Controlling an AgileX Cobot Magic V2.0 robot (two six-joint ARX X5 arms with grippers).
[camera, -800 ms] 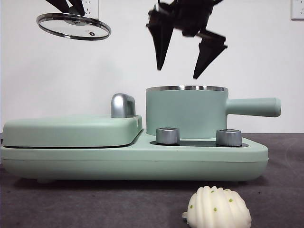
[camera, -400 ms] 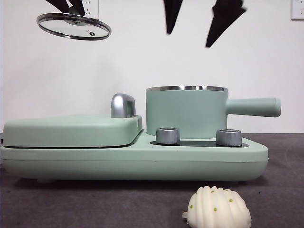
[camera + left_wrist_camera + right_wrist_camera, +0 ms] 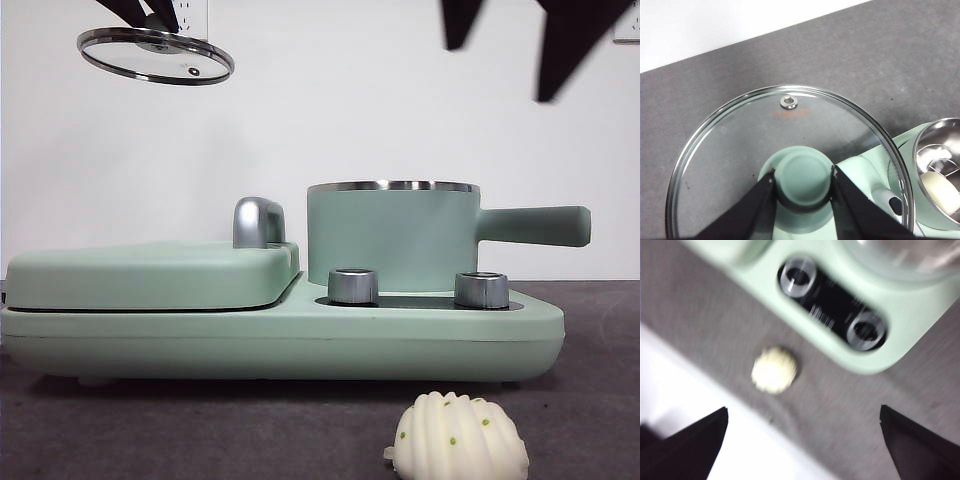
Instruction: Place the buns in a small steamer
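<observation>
One second has taken the right hand (image 3: 510, 45) from just above the mint-green cylindrical steamer pot with the steel rim (image 3: 390, 235) to the top right of the front view, where only its two black tips show, spread wide and empty. In that hand's own view it hangs high over the ridged cream-white bun with green specks (image 3: 774, 370), which lies alone on the surface, near the camera and in front of the cooker's two steel knobs (image 3: 352, 285).

The smooth cream-white bun (image 3: 940, 192) already rests on the wire rack inside the pot, so I judge the first half done and the right hand likely bound for the ridged one.

The left hand (image 3: 802, 180) is clenched on the green knob of the round glass lid (image 3: 740, 160), holding it high at the far left, well clear of the open pot.

The surface (image 3: 200, 430) is a dark grey cloth, bare around the mint-green cooker base (image 3: 280, 345); behind stands a plain white wall (image 3: 300, 120) with a socket plate at the top.
</observation>
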